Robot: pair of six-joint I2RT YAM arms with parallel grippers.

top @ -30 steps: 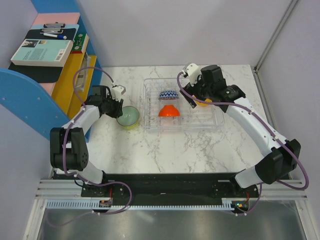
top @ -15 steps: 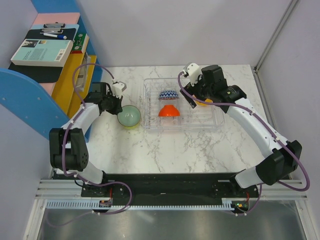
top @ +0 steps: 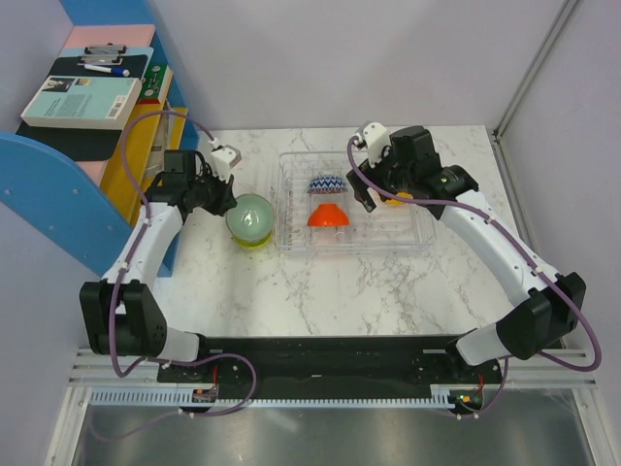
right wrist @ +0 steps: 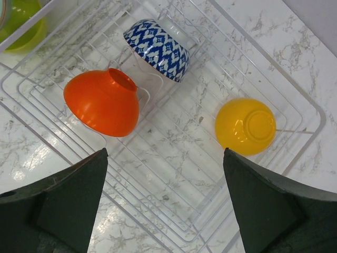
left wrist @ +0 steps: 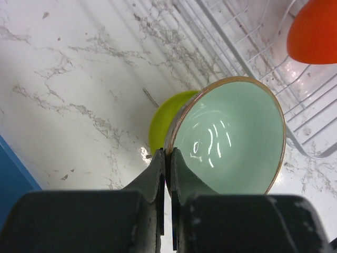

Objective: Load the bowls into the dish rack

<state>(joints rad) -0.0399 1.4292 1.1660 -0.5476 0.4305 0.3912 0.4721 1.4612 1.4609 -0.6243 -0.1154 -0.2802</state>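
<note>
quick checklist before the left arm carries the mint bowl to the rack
1. Left fingers shut on pale mint green plastic bowl rim: ok.
2. That bowl free of lime green plastic bowl under it: ok.
3. Open room in clear plastic dish rack beside red-orange plastic bowl: ok.
4. Right fingers open, empty: ok.
5. Right fingers away from rack: not ok, they hang above it.
</note>
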